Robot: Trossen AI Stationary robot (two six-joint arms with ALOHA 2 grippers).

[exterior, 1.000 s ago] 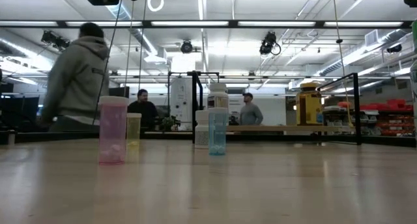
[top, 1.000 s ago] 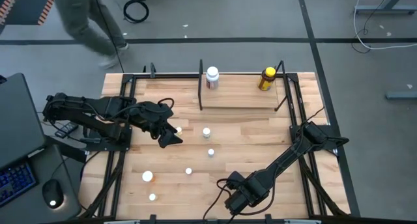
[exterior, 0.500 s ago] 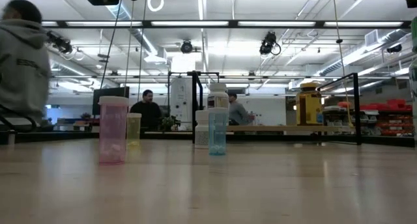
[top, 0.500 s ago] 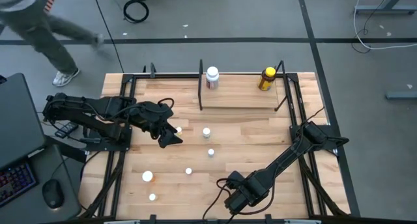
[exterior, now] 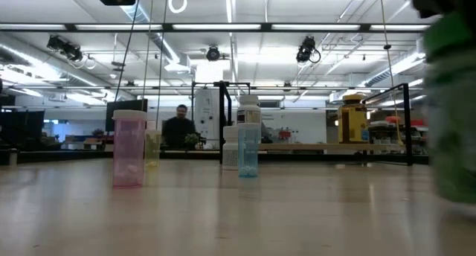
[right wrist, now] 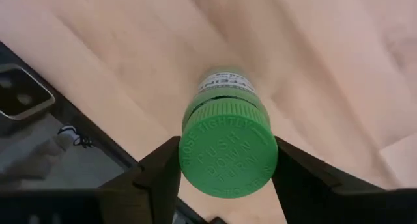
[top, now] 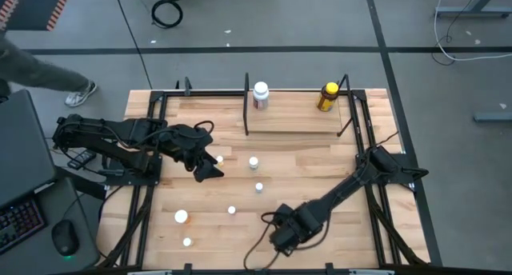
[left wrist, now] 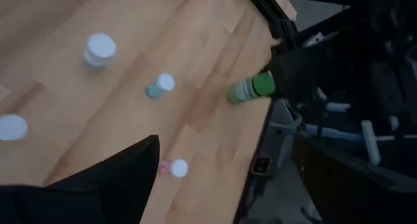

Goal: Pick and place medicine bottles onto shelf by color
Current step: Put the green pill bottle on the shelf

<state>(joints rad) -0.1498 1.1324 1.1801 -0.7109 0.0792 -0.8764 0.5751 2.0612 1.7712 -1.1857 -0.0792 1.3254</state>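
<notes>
The right end effector [right wrist: 228, 168] is clamped on the green bottle [right wrist: 228, 152]: its two dark fingers [right wrist: 156, 172] press either side of the green cap. From above, this end effector [top: 286, 237] sits low at the near edge of the worktop [top: 320, 159], and the arm's own body hides the bottle there. In the low view the bottle is only a blurred green mass [exterior: 450, 100] cut off by the picture's right edge. In the left wrist view the green bottle [left wrist: 251, 89] shows tilted, with the dark right end effector behind its cap.

The left end effector [top: 210, 169] hangs over the left half of the worktop with its fingers spread and nothing between them. Only one of its fingers [left wrist: 124, 178] shows clearly in its own wrist view.

Small white-capped bottles [top: 254, 161] stand scattered across the middle of the worktop, well apart from one another; from above their body colours are hard to tell. At table height a pink bottle [exterior: 129, 148] and a blue bottle [exterior: 248, 150] can be made out.

The shelf [top: 296, 119] stands at the far edge, framed by black posts, and carries a white bottle [top: 261, 95] and a yellow bottle [top: 327, 97], well apart.

The worktop is pale wood planking. Beyond it the floor is grey, with a person's leg [top: 56, 63] partly cut off at the upper left. The room behind has bright ceiling strip lights, and a person [exterior: 178, 126] is seated in the distance.
</notes>
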